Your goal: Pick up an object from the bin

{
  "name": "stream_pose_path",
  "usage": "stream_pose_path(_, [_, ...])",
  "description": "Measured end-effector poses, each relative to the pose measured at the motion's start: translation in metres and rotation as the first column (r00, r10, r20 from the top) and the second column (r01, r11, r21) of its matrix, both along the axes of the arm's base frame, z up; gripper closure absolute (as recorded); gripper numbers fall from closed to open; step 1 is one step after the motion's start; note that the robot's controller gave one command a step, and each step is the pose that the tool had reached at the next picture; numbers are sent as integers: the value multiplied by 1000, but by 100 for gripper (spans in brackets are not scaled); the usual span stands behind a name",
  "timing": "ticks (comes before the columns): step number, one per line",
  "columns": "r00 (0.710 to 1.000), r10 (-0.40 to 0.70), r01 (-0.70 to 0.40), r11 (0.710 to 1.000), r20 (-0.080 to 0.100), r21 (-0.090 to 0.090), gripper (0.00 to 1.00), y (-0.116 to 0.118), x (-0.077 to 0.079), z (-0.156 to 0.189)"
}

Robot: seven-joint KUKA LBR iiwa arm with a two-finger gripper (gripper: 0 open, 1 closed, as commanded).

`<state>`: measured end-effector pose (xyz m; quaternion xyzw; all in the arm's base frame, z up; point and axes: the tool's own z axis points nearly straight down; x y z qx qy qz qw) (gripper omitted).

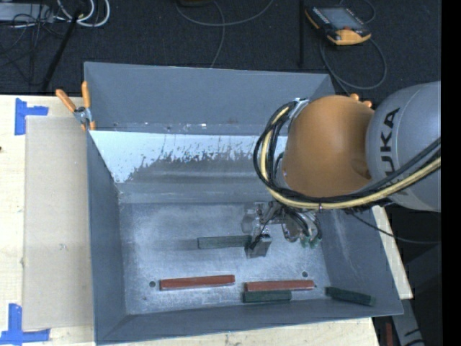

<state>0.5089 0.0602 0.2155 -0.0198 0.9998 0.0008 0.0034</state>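
- Five slim bars lay on the floor of the grey metal bin (pixel 108 215). The gripper (pixel 257 245) hung at the right end of the dark grey bar (pixel 220 243), near the middle of the frame.
- Whether the gripper was spread or pressed together could not be told, as its dark tip merged with the bar's end.
- Done well, the grip would probably span the bar's narrow width, low and square. Held by one end, so long a piece might tip on lifting.
- That bar looked flat, straight and matt, lying left to right, apart from the rest.
- Along the bottom lay a red-brown bar (pixel 197 283), a second red-brown bar (pixel 281 286) touching a dark green bar (pixel 266 297), and another green bar (pixel 350 295) at lower right.
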Motion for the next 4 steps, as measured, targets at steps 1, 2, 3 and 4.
stream_pose_path(1, [1000, 0, 0, 1000, -7, -1, 0, 0, -1, -4])
stream_pose_path(2, [1000, 8, -8, 1000, -16, -2, 0, -38, 10, -148])
stream_pose_path(3, [1000, 9, -9, 1000, -16, -1, 100, -38, 11, -142])
stream_pose_path(4, [1000, 27, -27, 1000, 1, -2, 100, -36, 12, -8])
